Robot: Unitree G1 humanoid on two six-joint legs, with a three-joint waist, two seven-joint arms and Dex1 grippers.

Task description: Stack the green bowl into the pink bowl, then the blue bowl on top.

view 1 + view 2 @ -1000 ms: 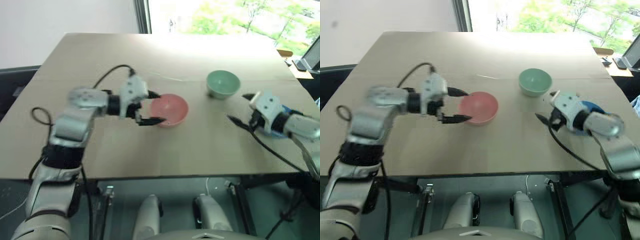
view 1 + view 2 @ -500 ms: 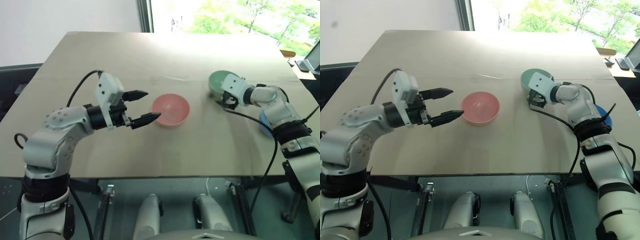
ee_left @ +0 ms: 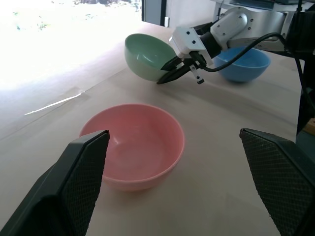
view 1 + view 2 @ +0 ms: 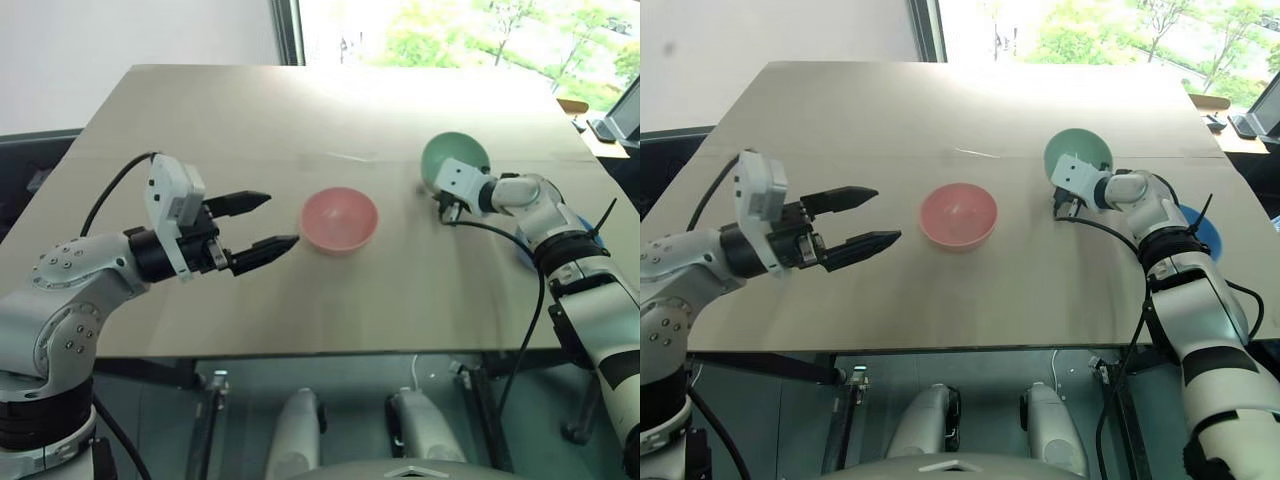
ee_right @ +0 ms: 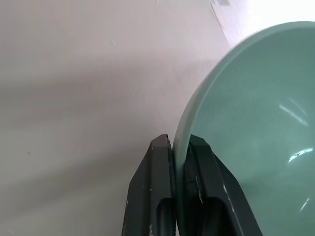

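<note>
No readable text, labels, brands or nos. on anything in these views.

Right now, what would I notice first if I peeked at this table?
The small mint-green plastic bowl, tipped up on the table's far right, its rim pinched by the right gripper. Mid-table sits the pale pink plastic bowl, with the left gripper open beside it.

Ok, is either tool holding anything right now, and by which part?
The right tool pinches the green bowl by its rim, one finger inside, one outside. The left tool holds nothing.
</note>
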